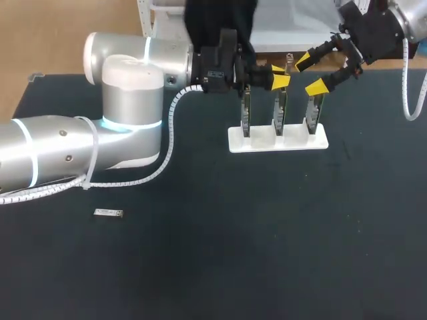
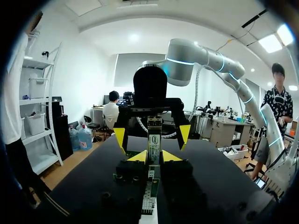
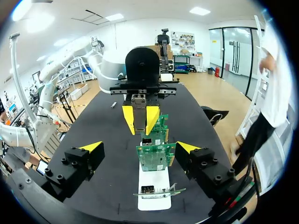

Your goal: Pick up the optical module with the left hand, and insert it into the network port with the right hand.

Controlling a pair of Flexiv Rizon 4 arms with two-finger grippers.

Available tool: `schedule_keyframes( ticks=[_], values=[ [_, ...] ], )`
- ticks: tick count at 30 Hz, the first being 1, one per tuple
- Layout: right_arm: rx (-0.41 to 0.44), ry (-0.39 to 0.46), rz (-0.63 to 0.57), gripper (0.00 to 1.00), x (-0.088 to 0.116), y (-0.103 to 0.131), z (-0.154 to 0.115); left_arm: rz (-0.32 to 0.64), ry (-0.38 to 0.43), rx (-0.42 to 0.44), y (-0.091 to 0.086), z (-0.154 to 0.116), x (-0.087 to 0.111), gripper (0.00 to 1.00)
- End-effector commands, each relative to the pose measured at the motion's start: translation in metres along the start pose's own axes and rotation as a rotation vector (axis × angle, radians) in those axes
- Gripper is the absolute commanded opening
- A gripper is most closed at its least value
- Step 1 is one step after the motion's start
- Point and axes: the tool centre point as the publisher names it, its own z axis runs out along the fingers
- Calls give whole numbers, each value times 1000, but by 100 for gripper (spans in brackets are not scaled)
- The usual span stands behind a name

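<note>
Left gripper (image 1: 280, 75) clamps module (image 3: 138, 114) over far card stand (image 1: 260, 141). Right gripper (image 3: 139, 147) gapes around a card (image 3: 155, 157). A misaligned handover could drop the module. Second module (image 1: 108, 213) lies near left.

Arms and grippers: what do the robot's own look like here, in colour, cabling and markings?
The left arm and right arm are rounded silver-grey tubes with glowing cyan rings at the joints. A white coiled cable runs along each. The left gripper and right gripper are black and blocky, with two fingers ending in bright yellow wedge tips.
</note>
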Motion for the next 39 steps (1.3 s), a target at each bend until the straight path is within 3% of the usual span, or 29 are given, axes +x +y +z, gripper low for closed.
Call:
schedule_keyframes(
  ticks=[1,18,23,39],
  values=[
    [2,0,0,100,0,1,0,-2,-4,11,4,1,2,0],
    [2,0,0,100,0,1,0,-5,-7,11,5,0,2,0],
    [62,6,-13,100,-4,-7,-10,-5,-7,11,5,0,2,0],
    [81,-60,19,100,-40,-6,-11,-5,-7,11,5,0,2,0]
  ],
)
